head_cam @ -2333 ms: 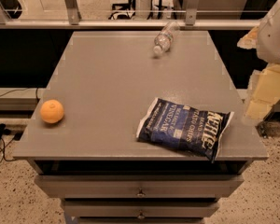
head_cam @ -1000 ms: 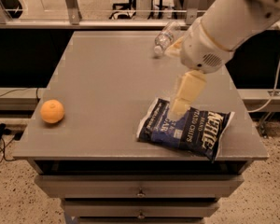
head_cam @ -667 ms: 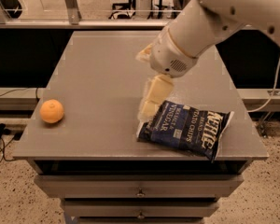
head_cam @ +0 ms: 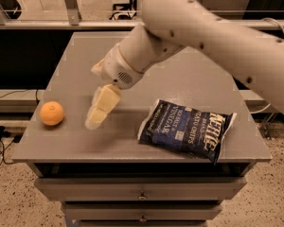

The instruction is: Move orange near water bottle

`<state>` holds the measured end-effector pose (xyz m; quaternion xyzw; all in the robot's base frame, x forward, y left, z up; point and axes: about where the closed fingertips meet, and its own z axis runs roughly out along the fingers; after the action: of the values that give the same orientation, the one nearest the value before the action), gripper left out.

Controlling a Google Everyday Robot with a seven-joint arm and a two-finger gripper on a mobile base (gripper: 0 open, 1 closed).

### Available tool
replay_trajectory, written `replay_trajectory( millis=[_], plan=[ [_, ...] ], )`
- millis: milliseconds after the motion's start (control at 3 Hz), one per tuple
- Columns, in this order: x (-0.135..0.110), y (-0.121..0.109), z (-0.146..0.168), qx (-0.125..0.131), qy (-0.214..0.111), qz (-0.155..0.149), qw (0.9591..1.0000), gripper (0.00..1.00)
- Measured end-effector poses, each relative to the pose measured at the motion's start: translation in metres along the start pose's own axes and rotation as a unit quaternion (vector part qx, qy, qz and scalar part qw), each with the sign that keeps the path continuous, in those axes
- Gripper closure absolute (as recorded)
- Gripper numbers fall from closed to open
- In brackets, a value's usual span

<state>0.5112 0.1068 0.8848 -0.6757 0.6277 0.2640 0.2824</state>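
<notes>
The orange point(head_cam: 52, 113) sits on the grey table point(head_cam: 180, 84) near its front left corner. My gripper point(head_cam: 95, 120) hangs above the table a short way to the right of the orange, pointing down and left, apart from it and holding nothing that I can see. The water bottle is hidden behind my arm point(head_cam: 189, 27), which crosses the back of the table from the right.
A blue chip bag point(head_cam: 187, 129) lies flat at the front right of the table. Drawers point(head_cam: 142, 193) are below the table front. A railing and dark gap run behind the table's far edge.
My arm has swung from the right side across the table to the left, over the chip bag, bringing the gripper close to the orange. The arm now covers the bottle.
</notes>
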Motion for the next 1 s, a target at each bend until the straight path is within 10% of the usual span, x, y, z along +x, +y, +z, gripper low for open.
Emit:
replay_trajectory(
  millis=[1000],
  plan=[
    [-0.041, 0.002, 0.087, -0.047, -0.078, 0.023, 0.9956, 0.00]
  ],
)
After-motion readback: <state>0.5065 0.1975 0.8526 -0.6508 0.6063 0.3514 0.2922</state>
